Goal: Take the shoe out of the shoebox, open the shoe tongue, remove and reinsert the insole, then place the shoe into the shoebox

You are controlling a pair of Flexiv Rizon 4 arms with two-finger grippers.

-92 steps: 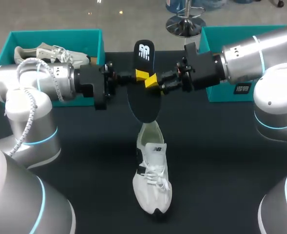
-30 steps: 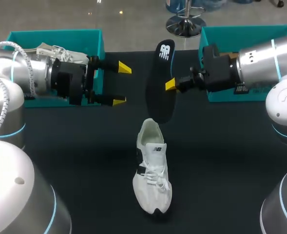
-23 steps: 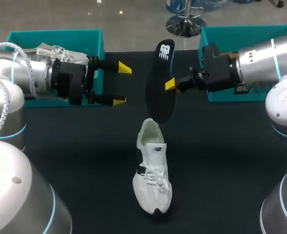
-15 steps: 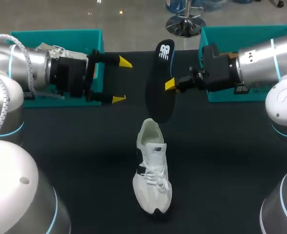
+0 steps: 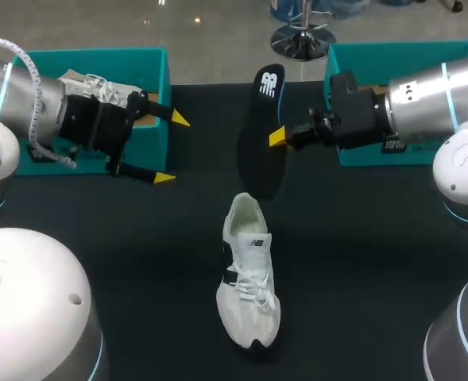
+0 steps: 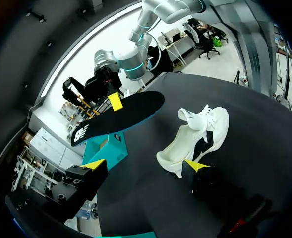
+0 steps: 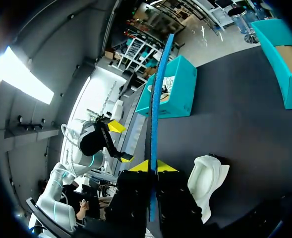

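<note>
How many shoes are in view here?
2. One white shoe lies on the table; a second shoe sits in the left shoebox. The right shoebox's inside is hidden, so more may exist.

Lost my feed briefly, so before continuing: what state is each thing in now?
insole: out of the shoe, held off the table
shoe: upright on its sole on the table
left gripper: open, empty
right gripper: shut on the insole
left shoebox: open, second shoe inside
right shoebox: open

The right gripper (image 5: 276,136) pinches the black insole (image 5: 257,159) by its edge, the insole's near end close to the heel of the white sneaker (image 5: 249,278) lying on the black table (image 5: 138,254). The left gripper (image 5: 172,149) hangs spread wide beside the left teal shoebox (image 5: 167,75).
</note>
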